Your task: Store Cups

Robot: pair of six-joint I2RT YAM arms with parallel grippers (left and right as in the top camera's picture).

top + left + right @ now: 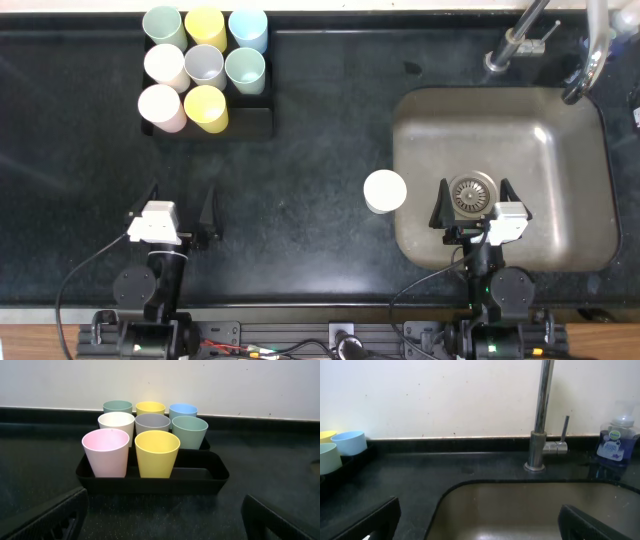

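While the right gripper (474, 195) hangs open and empty over the sink (560, 130), the white cup (385, 190) stands just to its left on the counter (300, 200). Left gripper (182, 195) likewise open and empty; black tray (150, 482) ahead of it holds eight cups (157, 452), all upright

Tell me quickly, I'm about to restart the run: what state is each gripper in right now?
Left gripper: fingers open, holding nothing.
Right gripper: fingers open, holding nothing.
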